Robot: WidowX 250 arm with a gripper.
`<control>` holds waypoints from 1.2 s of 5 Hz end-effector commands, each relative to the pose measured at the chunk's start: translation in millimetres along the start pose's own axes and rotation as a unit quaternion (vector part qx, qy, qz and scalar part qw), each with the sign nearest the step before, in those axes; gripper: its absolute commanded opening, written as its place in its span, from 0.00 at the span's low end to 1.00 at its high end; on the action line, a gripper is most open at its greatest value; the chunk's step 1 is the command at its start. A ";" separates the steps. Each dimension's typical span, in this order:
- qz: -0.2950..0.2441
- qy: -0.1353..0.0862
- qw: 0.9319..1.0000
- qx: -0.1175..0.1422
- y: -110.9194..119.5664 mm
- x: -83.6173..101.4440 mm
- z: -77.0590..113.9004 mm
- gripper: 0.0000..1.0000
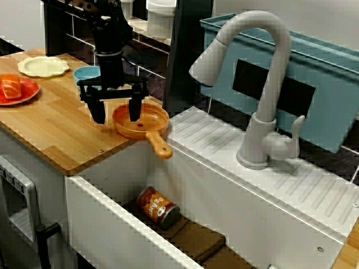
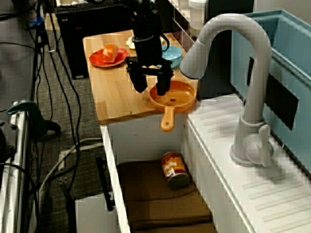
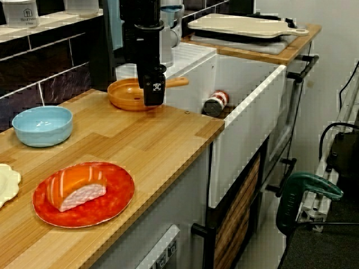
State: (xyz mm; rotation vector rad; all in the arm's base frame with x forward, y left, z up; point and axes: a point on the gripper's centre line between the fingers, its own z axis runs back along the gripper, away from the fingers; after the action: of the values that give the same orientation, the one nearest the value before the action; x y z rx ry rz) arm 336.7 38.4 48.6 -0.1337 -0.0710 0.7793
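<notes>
Orange pan (image 1: pixel 148 126) sits below the hand (image 1: pixel 116 115), fingers spread over its rim (can (image 1: pixel 159 207) in sink (image 1: pixel 115 174)).

Upright black robot arm (image 1: pixel 110 39), wrist straight and vertical. Black two-finger gripper (image 1: pixel 116 114) points straight down, its fingers (image 1: pixel 98 112) spread wide apart, both hanging at about the same height.

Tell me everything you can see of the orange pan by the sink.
The orange pan is round and shallow, plastic-looking, empty, with a short handle jutting over the sink. It sits upright at the corner of the wooden counter. The open claw straddles its rim, one finger inside; contact is unclear.
</notes>
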 end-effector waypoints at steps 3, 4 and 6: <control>-0.002 -0.030 1.000 0.001 2.2 8.5 2.2 1.00; -0.002 -0.033 0.999 0.006 6.9 8.2 -2.5 1.00; 0.002 -0.037 0.999 0.005 19.1 14.9 -3.6 1.00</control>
State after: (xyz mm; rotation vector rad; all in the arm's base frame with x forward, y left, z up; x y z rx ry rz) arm 334.5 56.8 30.5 -0.0891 -0.0967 0.7865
